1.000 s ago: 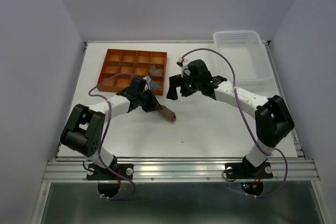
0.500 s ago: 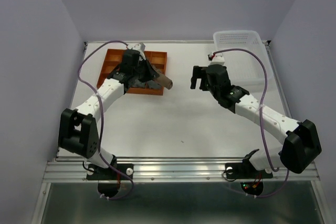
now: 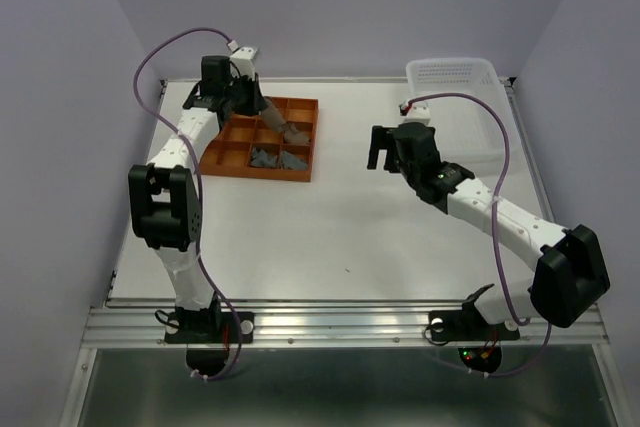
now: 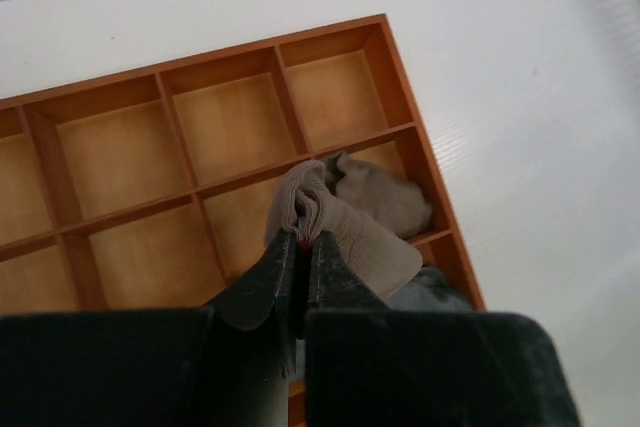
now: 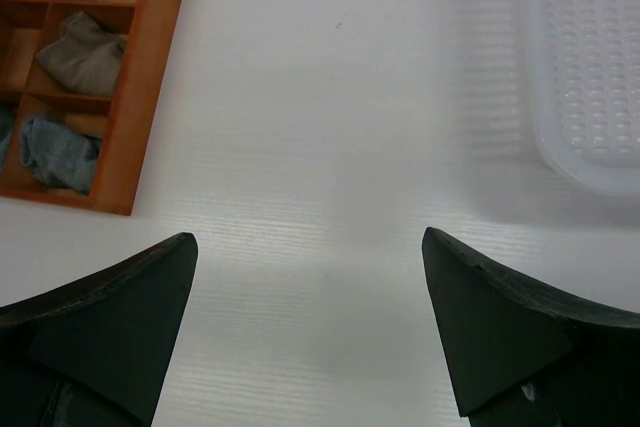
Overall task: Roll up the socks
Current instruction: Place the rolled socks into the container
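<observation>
- The left gripper is pinched nearly closed on a rolled tan sock; the fabric bulges out just past the fingertips, with a sliver of red showing between them
- That sock hangs over the right-hand part of the orange tray; whether it touches the tray floor cannot be told
- Just beyond it, a tan-grey sock lies in the middle-row compartment at the tray's right end; a blue-grey sock sits in the compartment nearer the arms
- The right gripper is spread wide and grips nothing; it hovers over bare table, between the tray and the white basket, well apart from every sock
</observation>
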You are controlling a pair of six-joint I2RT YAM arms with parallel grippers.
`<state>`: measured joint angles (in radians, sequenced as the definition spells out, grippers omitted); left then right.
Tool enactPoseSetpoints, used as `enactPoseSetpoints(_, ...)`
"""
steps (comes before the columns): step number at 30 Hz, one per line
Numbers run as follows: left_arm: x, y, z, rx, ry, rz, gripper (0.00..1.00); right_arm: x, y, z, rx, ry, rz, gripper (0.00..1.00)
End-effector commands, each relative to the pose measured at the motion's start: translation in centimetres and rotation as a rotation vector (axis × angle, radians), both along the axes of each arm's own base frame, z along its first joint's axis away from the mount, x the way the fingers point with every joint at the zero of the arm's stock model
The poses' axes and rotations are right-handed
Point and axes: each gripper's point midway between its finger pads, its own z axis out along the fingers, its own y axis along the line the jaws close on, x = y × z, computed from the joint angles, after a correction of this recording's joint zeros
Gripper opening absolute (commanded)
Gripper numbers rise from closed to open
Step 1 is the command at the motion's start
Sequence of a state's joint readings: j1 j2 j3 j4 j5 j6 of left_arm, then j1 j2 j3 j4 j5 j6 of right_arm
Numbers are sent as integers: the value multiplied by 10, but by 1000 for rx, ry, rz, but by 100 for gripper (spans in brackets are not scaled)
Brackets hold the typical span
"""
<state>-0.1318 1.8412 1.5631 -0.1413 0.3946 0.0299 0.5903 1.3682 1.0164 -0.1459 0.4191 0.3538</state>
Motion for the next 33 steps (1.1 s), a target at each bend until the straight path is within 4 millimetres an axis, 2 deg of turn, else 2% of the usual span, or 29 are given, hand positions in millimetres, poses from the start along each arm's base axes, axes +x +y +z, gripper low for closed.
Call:
enactPoseSetpoints(1,8,20,-1,86,-63,-175,0,11,-5,13,8,-52,-21,100)
enactPoseSetpoints(6,5,15,-17,3,-20,-344,0,10,-3,8,-3,-40,-4,100)
enactPoseSetpoints(7,12,14,-19,-1,-21,-348,0,9,-3,7,-4,-38,0,100)
enactPoseSetpoints(10,14,9,-29,-15,-1,-399,0,10,-4,5,-14,-37,-3,100)
enactPoseSetpoints(15,10,7,-45,-32,33,-440,0,9,-10,4,-35,-40,-19,100)
enactPoseSetpoints(26,18,8,-79,-55,125,-415,0,9,-6,-3,-47,-24,3,100)
enactPoseSetpoints(32,30,13,-88,-32,128,-378,0,11,-7,-2,-57,-28,-3,100)
enactPoseSetpoints(33,29,12,-96,-34,144,-394,0,11,-8,-4,-61,-25,-6,100)
